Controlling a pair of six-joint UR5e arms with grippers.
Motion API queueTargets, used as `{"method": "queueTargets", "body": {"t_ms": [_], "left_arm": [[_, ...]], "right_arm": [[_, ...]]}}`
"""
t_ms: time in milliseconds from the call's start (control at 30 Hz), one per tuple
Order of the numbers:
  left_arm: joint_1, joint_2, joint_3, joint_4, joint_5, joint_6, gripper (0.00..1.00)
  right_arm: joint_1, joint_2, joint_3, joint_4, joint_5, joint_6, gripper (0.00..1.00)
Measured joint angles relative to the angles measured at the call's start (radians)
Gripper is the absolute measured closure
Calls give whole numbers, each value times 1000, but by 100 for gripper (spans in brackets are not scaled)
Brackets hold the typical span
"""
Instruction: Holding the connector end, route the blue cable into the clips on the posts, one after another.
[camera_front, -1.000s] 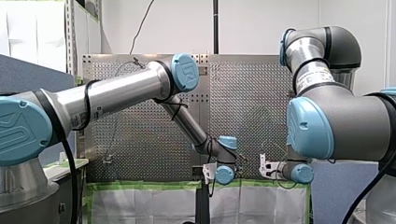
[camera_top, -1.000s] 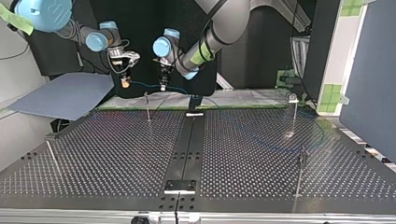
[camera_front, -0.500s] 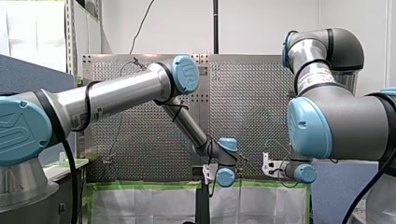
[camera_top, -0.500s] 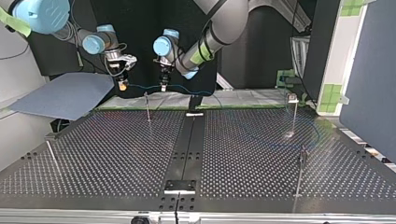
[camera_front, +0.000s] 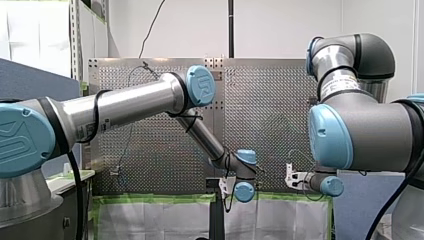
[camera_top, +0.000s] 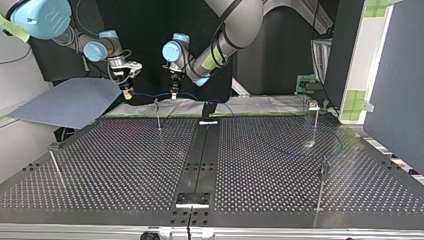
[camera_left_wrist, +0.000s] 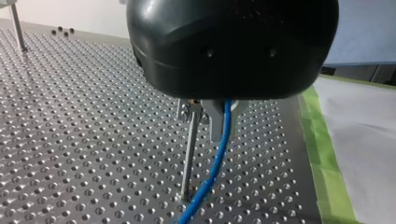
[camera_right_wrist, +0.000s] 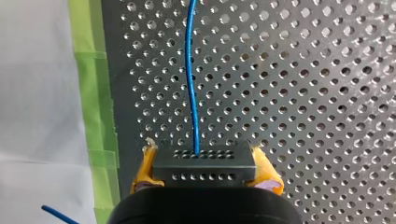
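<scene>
Right claw (camera_right_wrist: 205, 158): clamped on connector (camera_right_wrist: 204, 171), yellow pads (camera_right_wrist: 264, 170) either side.
Cable (camera_right_wrist: 190, 84): leaves connector, runs ahead over counter (camera_right_wrist: 303, 93).
Left claw (camera_left_wrist: 205, 116): closed on cable, just beside post (camera_left_wrist: 188, 158); cable hangs below.

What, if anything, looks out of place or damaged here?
The yellow pads on my right gripper are torn and frayed. The black connector sits squarely between my right gripper's yellow pads, and the blue cable leaves it without a kink. My left gripper holds the cable further along, over a post.
</scene>
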Motion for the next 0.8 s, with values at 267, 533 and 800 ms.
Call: {"method": "queueTargets", "body": {"t_ms": [267,533,800], "left_arm": [[6,0,1,5,24,0,100],[9,-1,15,17,46,-3,100],[8,-26,62,-5,61,-22,100]], "right_arm": [[-18,4,-9,-8,-6,14,100],[-34,14,-21,-2,-9,15,100],[-38,18,-30,-1,-24,10,100]]}}
